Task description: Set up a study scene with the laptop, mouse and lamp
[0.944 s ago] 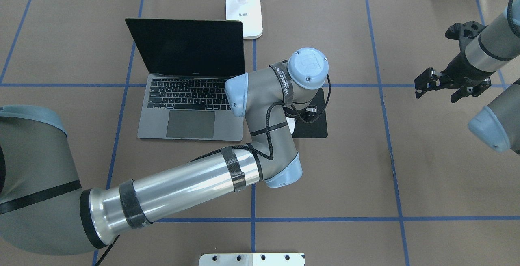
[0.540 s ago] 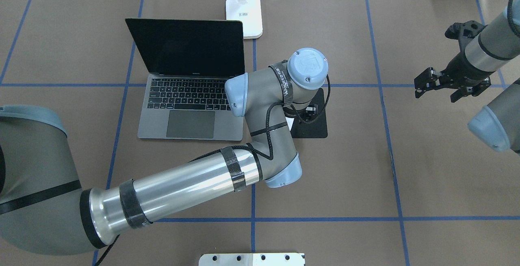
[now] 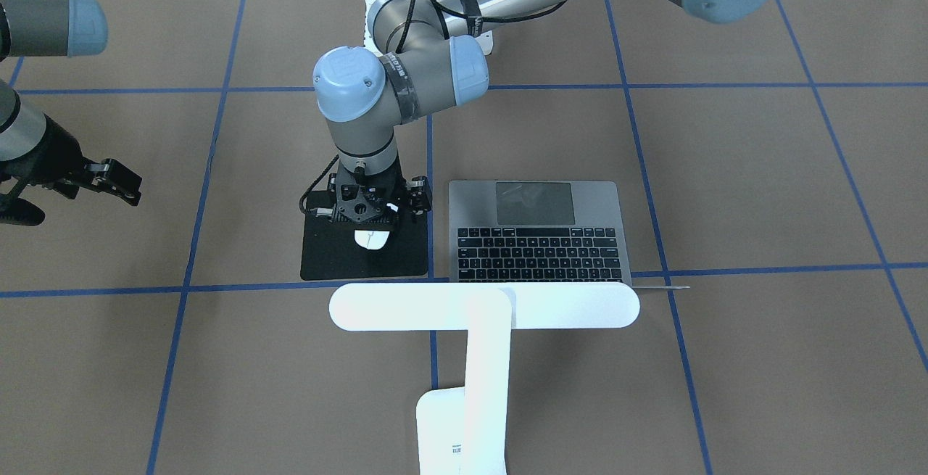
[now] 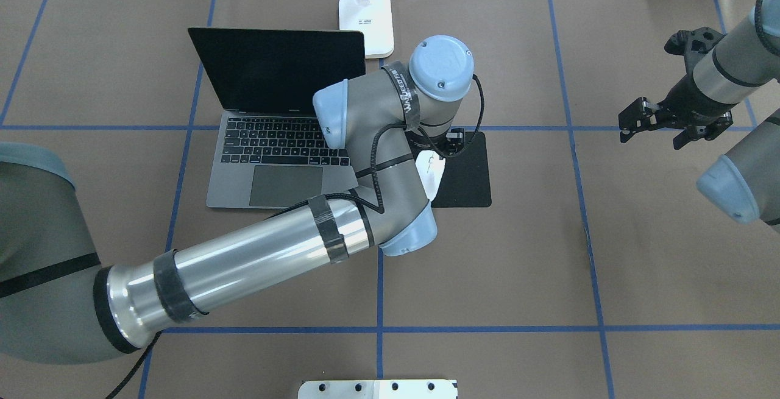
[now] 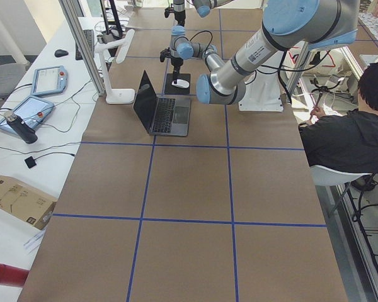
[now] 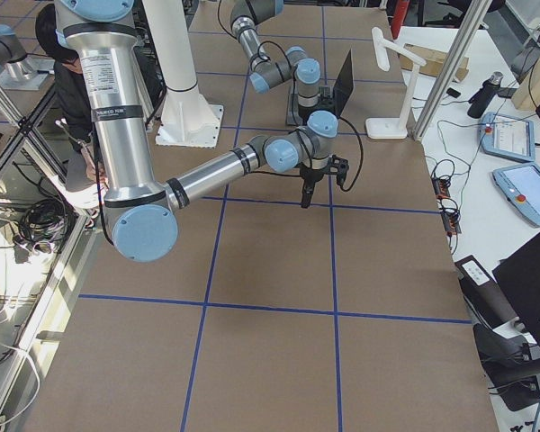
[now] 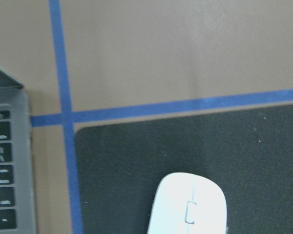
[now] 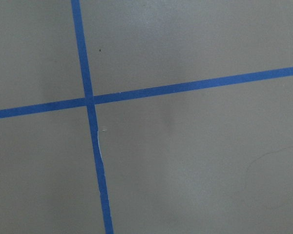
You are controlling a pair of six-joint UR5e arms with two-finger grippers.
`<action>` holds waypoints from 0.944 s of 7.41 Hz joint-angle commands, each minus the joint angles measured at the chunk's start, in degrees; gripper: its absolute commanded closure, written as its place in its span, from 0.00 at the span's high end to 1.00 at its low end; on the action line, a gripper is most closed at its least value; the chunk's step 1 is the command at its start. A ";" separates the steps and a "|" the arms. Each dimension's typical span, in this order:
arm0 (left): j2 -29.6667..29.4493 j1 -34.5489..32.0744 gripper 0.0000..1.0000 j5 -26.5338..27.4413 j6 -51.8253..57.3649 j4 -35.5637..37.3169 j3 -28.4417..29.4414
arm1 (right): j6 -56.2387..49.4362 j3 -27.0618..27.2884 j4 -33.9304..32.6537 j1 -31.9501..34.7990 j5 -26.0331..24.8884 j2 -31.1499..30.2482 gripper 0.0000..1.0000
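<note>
A: Left gripper [image 3: 373, 212], quick.
B: Black, pointing straight down over the pad [image 3: 326, 261]. In the front view the jaws look spread, with nothing between them. Overhead, its own wrist hides most of it.
A: Mouse?
B: The mouse [image 7: 188, 207] lies flat about mid-pad, just under the gripper, and nothing touches it. It's a glossy white oval, low, with a thin seam down the middle and a small slot on it.
A: Pad texture?
B: Matte black with a fine grain. Flat square, rounded corners.
A: Laptop?
B: The laptop [image 4: 274, 125] sits just beside the pad, on the robot's left of it, with a strip of blue tape [image 8: 88, 102] between them. It's open: slim grey metal, black keys, a big smooth grey trackpad, a dark glossy screen.
A: Lamp?
B: The lamp [image 3: 484, 308] is all white and smooth. Long bar head with rounded ends, flat upright arm, small rectangular base. The base stands beyond the screen, near its right rear corner. In the front view the head bar covers the screen's top edge.
A: Right gripper?
B: The right gripper [image 4: 652, 134] is black, fingers apart, holding nothing. It hovers above the table [image 4: 548, 253], well to the right of the pad. Its wrist view shows only the surface and a tape cross.
A: Surface?
B: Matte brown, paper-like, with a blue tape grid.
</note>
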 commanded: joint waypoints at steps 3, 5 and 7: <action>34.27 -7.54 0.99 -4.98 14.48 9.58 -43.84 | -3.08 -1.37 0.00 3.27 -3.24 -1.01 1.00; 48.71 -19.27 0.99 -13.02 30.89 10.04 -50.34 | -17.44 -1.45 -0.18 10.46 2.01 -5.05 1.00; 56.66 -40.06 0.99 -20.34 57.57 9.43 -43.81 | -30.04 -1.63 -0.61 18.64 5.64 -11.29 1.00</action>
